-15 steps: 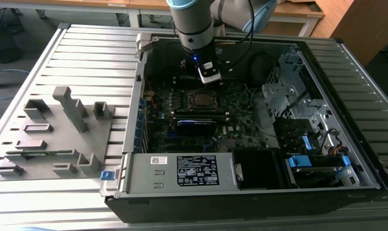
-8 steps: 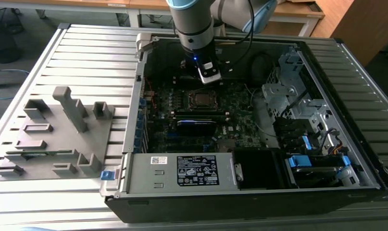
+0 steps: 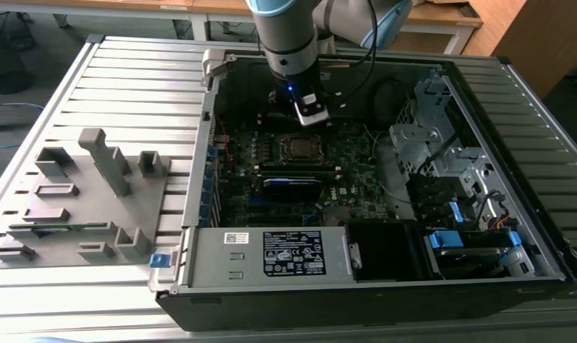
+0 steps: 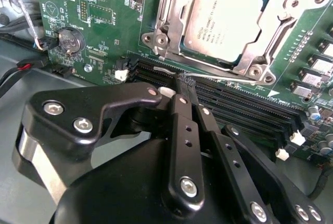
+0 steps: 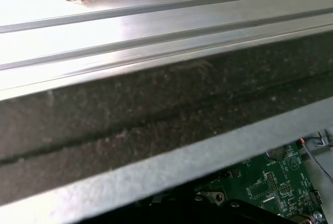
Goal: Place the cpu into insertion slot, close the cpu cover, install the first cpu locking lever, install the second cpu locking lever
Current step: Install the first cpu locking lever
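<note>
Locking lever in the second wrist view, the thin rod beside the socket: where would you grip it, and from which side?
Probably the lever, on its straight run between the cover and the memory slots, from above, pinching across it: the rod is thin and lies low along the board, hemmed in sideways. The gripper sits at that run.

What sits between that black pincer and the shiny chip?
In the second wrist view, long black memory slots and a thin metal lever lie between the pincer and the cpu.
</note>
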You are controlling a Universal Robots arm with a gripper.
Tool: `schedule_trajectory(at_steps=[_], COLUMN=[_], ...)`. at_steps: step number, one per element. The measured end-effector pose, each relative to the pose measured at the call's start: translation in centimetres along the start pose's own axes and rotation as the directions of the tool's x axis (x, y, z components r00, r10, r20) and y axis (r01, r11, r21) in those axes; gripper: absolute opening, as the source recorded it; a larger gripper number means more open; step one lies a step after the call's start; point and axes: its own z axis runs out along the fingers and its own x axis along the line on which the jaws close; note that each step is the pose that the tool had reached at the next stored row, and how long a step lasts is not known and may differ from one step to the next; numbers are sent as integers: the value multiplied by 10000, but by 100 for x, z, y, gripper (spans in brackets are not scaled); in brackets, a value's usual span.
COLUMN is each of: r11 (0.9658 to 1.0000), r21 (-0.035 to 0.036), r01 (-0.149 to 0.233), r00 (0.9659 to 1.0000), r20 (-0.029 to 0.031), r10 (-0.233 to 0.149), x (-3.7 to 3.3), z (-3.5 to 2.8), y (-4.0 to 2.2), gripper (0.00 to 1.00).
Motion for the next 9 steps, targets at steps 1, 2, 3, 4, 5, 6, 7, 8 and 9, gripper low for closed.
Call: schedule_trajectory(at_steps=[1,2,3,4,5,6,7,8,9], r11=[10000,10000,10000,10000,10000,10000,9999,9999,9999], r21=[7,17,26,37,48,62,75,85,94], r01=[8,19,29,40,51,64,80,94,109], r00=[10000,10000,10000,10000,10000,10000,10000,10000,9999], r20=[1,2,3,4,5,7,8,9,9], r10=[-8,-19,-29,-40,-51,-64,-80,-94,-109], x=[1,1,2,3,3,3,3,3,3], z=[4,8,12,16,20,23,27,31,34], y=[-1,-2,-3,-4,-5,-5,-6,-7,-8], gripper=[11,11,11,11,11,11,11,11,11])
